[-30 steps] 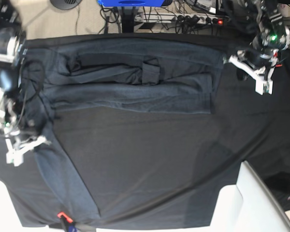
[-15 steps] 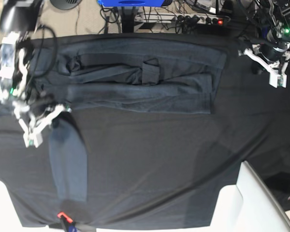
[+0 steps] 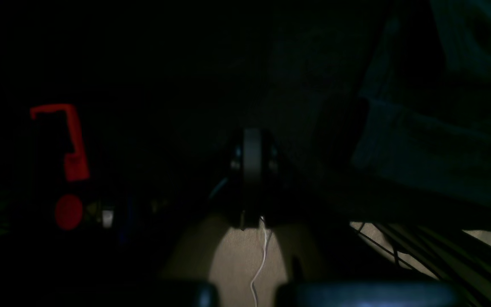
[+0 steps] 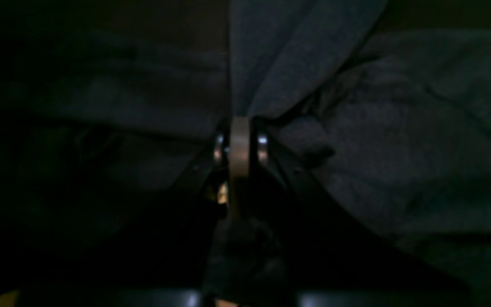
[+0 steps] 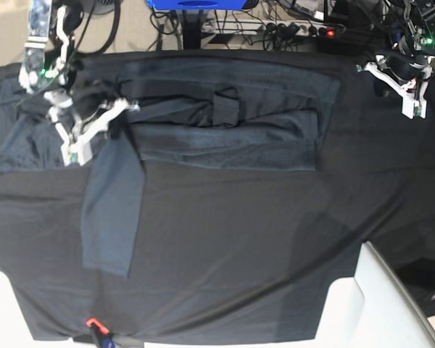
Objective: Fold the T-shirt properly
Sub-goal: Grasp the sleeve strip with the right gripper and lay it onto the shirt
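Observation:
The slate-grey T-shirt [image 5: 225, 119] lies as a long folded band across the far side of the black cloth [image 5: 239, 239]. One sleeve [image 5: 110, 210] trails from it toward the front. My right gripper [image 5: 94, 130] sits at the top of that sleeve, on the left. In the right wrist view its fingers [image 4: 239, 145] are shut on a pinch of the T-shirt [image 4: 279, 55] fabric. My left gripper [image 5: 399, 90] hovers past the shirt's right end, shut and holding nothing. In the left wrist view the left gripper [image 3: 252, 157] has the T-shirt [image 3: 424, 149] edge off to its right.
A white panel [image 5: 373, 301] juts in at the front right corner. Cables and a power strip [image 5: 297, 29] lie beyond the far edge. A red clip [image 5: 93, 323] sits at the front edge, and a red bracket [image 3: 73, 145] shows in the left wrist view.
My right gripper has moved toward the far edge and rightward, dragging the sleeve's top onto the folded band. The sleeve now hangs more to the right. The left gripper has drifted slightly outward.

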You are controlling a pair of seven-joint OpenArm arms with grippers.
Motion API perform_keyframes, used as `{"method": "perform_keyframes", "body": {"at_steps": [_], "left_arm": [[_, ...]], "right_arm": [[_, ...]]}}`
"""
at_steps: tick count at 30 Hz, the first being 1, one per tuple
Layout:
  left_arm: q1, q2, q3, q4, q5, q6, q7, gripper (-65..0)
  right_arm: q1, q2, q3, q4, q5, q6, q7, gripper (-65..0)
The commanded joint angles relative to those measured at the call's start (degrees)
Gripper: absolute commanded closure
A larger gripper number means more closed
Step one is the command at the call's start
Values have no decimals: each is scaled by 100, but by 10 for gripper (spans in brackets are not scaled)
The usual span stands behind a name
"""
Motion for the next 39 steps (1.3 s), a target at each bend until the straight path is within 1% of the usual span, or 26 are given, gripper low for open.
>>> {"method": "perform_keyframes", "body": {"at_steps": [1,4,8,9,11,14,15,16,17,18,20,23,26,27,29,31,36,39], "left_arm": [[13,-74,-30,93,-43,-33,-98,0],[4,-171,5,93,-43,-33,-98,0],[4,-206,14,93,-43,-33,-98,0],[4,-215,5,93,-43,-33,-98,0],[4,-215,-12,93,-43,-33,-98,0],[4,-223,-21,93,-43,-33,-98,0],[4,-223,-21,93,-43,-33,-98,0],[4,-223,-21,93,-43,-33,-98,0],[4,-223,-21,93,-43,-33,-98,0],[4,-223,-21,93,-43,-33,-98,0],[4,-223,-30,93,-43,-33,-98,0],[4,-223,-30,93,-43,-33,-98,0],[48,-223,-30,93,-43,-33,-98,0],[66,-223,-39,93,-43,-33,-98,0],[101,-223,-47,93,-43,-59,-107,0],[163,-197,-206,93,-52,-279,-107,0],[145,-100,-900,84,-52,-1052,-107,0],[145,-100,-1129,49,-52,-1101,-107,0]], "right_arm": [[-34,-2,21,92,74,8,120,0],[-105,-186,56,66,74,17,129,0],[-113,-222,30,48,74,17,111,0],[-113,-230,21,48,74,17,94,-21],[-113,-230,21,57,74,17,85,-93],[-175,-239,21,128,83,17,85,-273],[-175,-239,21,207,83,17,85,-323],[-175,-239,21,286,83,17,94,-365],[-157,-239,21,330,83,17,102,-386],[-113,-230,39,383,83,17,111,-395],[230,-178,56,383,74,17,85,-396],[968,86,180,-13,74,17,67,-396],[1970,183,496,-919,48,17,-179,-402],[2357,262,637,-1341,48,26,-284,-402],[2990,394,795,-2193,48,44,-311,-402],[3544,570,830,-3055,48,44,-161,-402],[4511,939,821,-5103,48,44,656,-404],[4898,1044,821,-6228,48,44,1069,-404]]}}
